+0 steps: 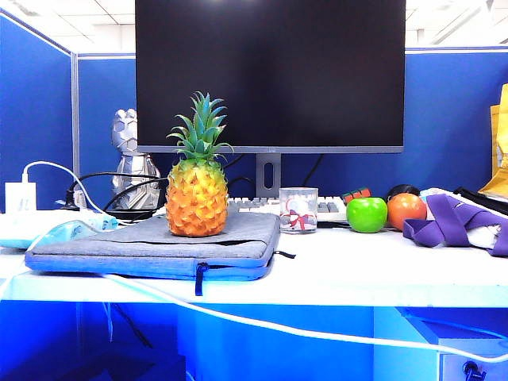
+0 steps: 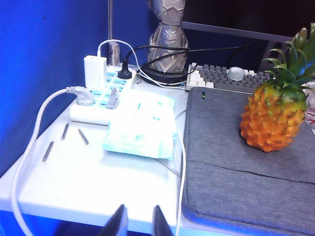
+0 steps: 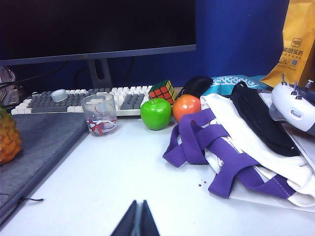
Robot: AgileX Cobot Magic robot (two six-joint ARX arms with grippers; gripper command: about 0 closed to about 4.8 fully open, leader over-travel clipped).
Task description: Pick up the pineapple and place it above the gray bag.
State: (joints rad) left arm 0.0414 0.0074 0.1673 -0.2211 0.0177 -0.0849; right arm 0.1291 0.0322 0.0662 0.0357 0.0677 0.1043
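Note:
The pineapple (image 1: pixel 197 198) stands upright on the gray bag (image 1: pixel 151 246), which lies flat at the left of the desk. In the left wrist view the pineapple (image 2: pixel 273 118) sits on the bag (image 2: pixel 231 172), far from my left gripper (image 2: pixel 139 216). That gripper hangs back over the desk's front edge, its jaws a narrow gap apart with nothing between them. In the right wrist view only a sliver of the pineapple (image 3: pixel 7 137) and part of the bag (image 3: pixel 39 142) show. My right gripper (image 3: pixel 139 216) is shut and empty above the white desk. Neither gripper appears in the exterior view.
A glass cup (image 1: pixel 298 209), a green apple (image 1: pixel 367 214), an orange fruit (image 1: pixel 406 210) and a purple-strapped cloth bundle (image 1: pixel 452 222) stand right of the bag. Behind are the monitor (image 1: pixel 270 75) and keyboard (image 3: pixel 98 98). A power strip (image 2: pixel 98 98), tissue pack (image 2: pixel 142 128) and white cable (image 1: pixel 317 333) lie nearby.

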